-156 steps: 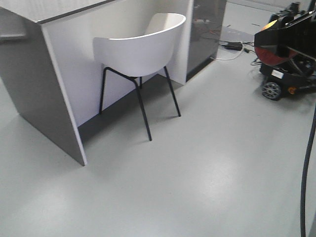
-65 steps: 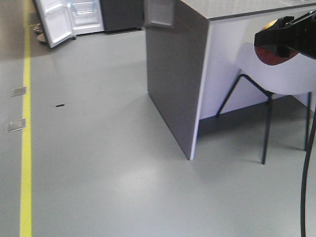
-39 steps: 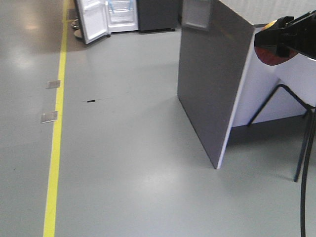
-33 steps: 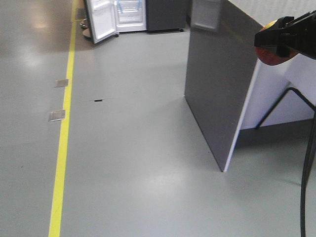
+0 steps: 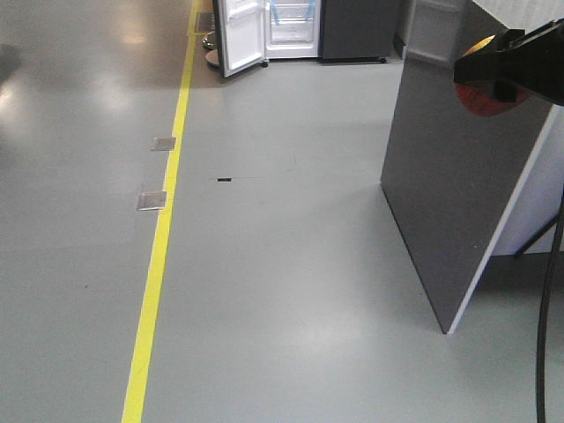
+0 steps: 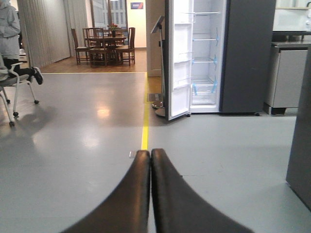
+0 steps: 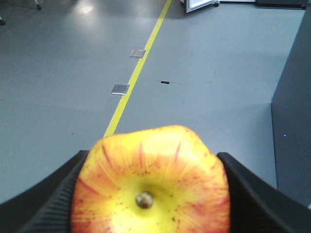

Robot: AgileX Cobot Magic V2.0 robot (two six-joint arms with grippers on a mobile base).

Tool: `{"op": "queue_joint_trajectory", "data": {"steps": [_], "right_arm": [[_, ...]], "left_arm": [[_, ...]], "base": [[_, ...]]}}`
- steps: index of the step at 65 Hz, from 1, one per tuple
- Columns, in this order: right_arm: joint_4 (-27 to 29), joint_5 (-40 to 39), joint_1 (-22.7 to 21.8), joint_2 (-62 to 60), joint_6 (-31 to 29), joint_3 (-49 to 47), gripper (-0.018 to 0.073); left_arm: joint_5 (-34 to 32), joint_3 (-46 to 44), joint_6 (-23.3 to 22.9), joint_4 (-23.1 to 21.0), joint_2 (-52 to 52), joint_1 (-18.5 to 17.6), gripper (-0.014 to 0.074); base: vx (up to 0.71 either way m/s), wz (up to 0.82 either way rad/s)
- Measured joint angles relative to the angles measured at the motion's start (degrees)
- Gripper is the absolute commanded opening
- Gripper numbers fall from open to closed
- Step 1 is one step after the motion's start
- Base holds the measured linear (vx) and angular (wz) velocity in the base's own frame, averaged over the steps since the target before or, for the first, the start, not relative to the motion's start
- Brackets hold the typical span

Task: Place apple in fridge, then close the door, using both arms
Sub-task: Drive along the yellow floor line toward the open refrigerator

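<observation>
My right gripper (image 7: 150, 194) is shut on the apple (image 7: 150, 189), which is yellow with red streaks around its stem dimple, and a ribbed black finger (image 7: 53, 204) presses each side. In the front view the apple (image 5: 486, 99) hangs under that gripper (image 5: 493, 75) at the upper right. The fridge (image 5: 291, 26) stands far across the floor with its white interior lit. Its door (image 5: 240, 35) is swung open to the left. My left gripper (image 6: 150, 153) is shut and empty, pointing toward the fridge (image 6: 243, 53) and the door (image 6: 177, 58).
A tall grey desk side panel (image 5: 458, 176) stands close on the right. A yellow floor line (image 5: 163, 229) with two metal floor plates (image 5: 152, 200) runs toward the fridge. A sign board on a pole (image 6: 159, 24) stands beside the door. A seated person (image 6: 9, 48) is far left.
The front view has swung left: the chair has slid off to the right and the desk panel toward the right edge. The fridge has come toward the top centre. The apple stays gripped.
</observation>
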Motion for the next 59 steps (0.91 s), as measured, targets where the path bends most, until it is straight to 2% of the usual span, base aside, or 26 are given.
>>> {"op": "queue_joint_trajectory", "data": {"steps": [59], "right_arm": [[0.00,0.00,0.00,0.00,0.00,0.00,-0.0008]], "left_arm": [[0.00,0.00,0.00,0.00,0.00,0.00,-0.0006]], "base": [[0.15,0.09]]}}
